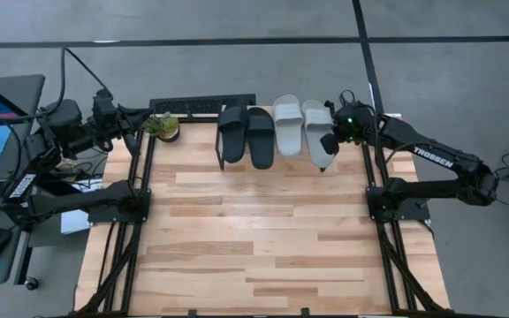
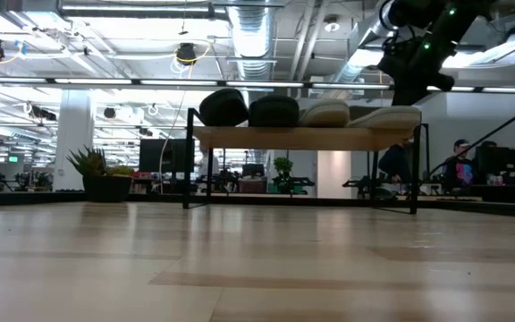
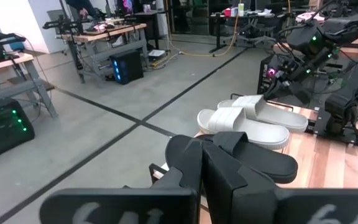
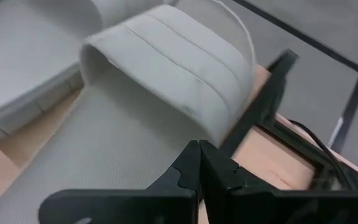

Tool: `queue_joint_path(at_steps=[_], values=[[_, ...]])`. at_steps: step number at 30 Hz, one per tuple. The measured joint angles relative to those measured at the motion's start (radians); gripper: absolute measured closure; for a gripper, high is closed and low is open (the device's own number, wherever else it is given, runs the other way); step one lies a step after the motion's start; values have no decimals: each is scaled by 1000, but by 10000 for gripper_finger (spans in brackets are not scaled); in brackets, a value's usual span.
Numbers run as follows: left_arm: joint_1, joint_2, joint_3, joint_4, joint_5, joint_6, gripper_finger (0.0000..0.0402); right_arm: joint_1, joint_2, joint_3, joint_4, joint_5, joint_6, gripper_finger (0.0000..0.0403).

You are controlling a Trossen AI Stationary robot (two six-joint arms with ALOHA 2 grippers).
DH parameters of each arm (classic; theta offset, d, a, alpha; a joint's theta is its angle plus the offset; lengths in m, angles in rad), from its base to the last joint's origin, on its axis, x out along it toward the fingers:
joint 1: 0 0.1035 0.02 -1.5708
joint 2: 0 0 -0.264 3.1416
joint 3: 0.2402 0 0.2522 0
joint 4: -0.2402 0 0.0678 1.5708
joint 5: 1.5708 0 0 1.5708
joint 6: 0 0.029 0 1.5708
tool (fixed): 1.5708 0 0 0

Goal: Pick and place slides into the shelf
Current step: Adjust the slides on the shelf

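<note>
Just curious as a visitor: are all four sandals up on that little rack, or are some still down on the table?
All on. Two black slides and two grey slides lie side by side on the shelf; none shows on the table.

You get bright, even ceiling light (image 2: 186,54); soft shadows sit under the shelf (image 2: 307,136), and close fingers (image 4: 197,174) blur.

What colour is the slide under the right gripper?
Light grey rubber slide, clearest in the right wrist view.

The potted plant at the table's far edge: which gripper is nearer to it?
The left. The left gripper is held well higher than the potted plant, fingers shut. The right gripper is across the shelf, over the outermost grey slide.
</note>
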Motion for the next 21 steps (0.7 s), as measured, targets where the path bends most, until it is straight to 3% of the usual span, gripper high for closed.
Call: queue_joint_path(at_steps=[8, 16, 21], values=[[0, 0, 0, -2, 0, 0, 401, 4, -32, 0, -37, 59, 21, 403], [0, 0, 0, -2, 0, 0, 401, 112, -69, 38, -31, 58, 45, 403], [0, 0, 0, -2, 0, 0, 401, 191, -69, 100, 78, -35, 7, 403]])
